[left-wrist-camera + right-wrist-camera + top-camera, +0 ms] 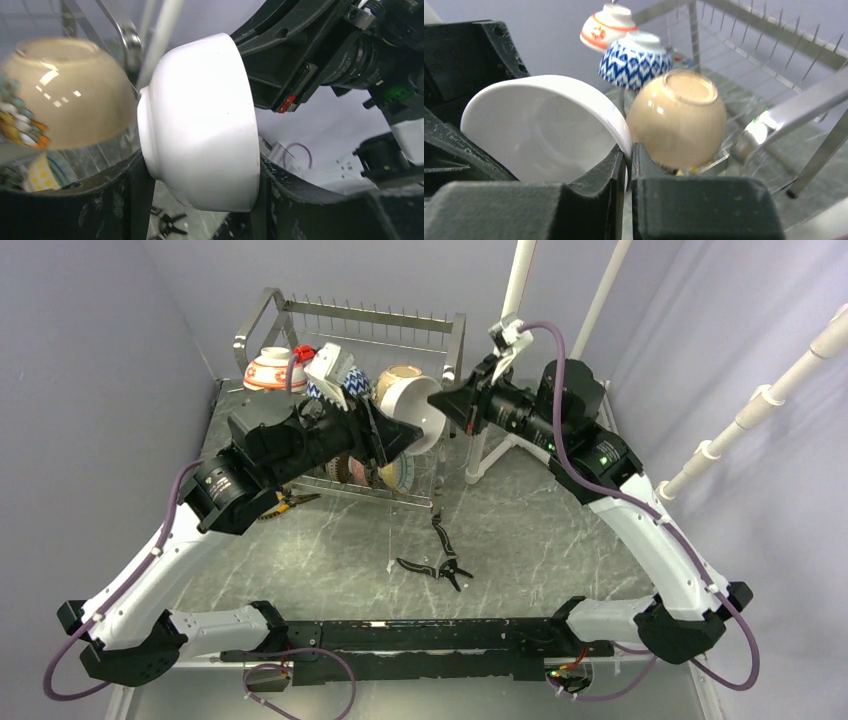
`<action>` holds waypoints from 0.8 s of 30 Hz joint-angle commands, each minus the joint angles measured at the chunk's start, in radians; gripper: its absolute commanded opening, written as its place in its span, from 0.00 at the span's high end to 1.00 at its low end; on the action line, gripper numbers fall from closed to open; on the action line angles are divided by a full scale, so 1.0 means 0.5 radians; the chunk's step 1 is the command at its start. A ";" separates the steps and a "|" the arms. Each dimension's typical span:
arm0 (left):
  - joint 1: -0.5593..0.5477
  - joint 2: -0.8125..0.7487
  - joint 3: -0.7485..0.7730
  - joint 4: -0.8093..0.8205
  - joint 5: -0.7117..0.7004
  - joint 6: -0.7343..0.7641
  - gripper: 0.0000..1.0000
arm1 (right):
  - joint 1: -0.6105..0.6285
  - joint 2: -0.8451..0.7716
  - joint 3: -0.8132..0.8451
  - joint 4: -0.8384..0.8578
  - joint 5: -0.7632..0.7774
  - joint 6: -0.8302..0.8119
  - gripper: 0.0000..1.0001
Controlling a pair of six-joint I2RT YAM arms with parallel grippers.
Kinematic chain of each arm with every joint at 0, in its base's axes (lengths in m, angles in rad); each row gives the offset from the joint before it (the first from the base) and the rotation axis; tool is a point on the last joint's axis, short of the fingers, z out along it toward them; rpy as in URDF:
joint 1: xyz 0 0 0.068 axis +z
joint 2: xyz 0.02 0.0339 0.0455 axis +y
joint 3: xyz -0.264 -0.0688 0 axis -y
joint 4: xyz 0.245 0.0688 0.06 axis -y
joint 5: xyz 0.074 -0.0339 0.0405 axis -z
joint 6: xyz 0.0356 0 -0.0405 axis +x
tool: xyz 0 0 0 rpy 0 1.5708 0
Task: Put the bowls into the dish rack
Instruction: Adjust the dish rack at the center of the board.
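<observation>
Racked: tan bowl (676, 120), zigzag bowl (634, 62), red-patterned bowl (606, 27). Pending: white bowl (420, 412), dish rack (262, 315) 3 o'clock end; left gripper (200, 165) clasps its sides, right gripper (629, 150) pinches rim.

Legible text, brands, numbers: none in any view.
Item 1: faint line of white lettering on the black cylindrical wrist housing (350, 60) of the right arm (640, 510); left wrist view; too small and blurred to read.
Item 2: small red tab (286, 105) on the black bracket (295, 75) beside that housing; any characters on it cannot be made out.
Item 3: lit green indicator lamp (397, 92) on the same arm; a plain spot of light; marking around it unreadable.
</observation>
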 commanded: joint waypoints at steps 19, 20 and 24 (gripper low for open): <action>-0.005 0.584 0.608 0.553 -1.019 1.053 0.97 | -0.078 0.793 0.851 0.522 0.266 -0.343 1.00; 0.003 0.621 0.630 0.564 -1.030 1.088 0.98 | -0.098 0.830 0.883 0.533 0.248 -0.336 1.00; 0.031 0.751 0.718 0.606 -1.067 1.202 0.97 | -0.131 0.957 0.989 0.544 0.237 -0.310 1.00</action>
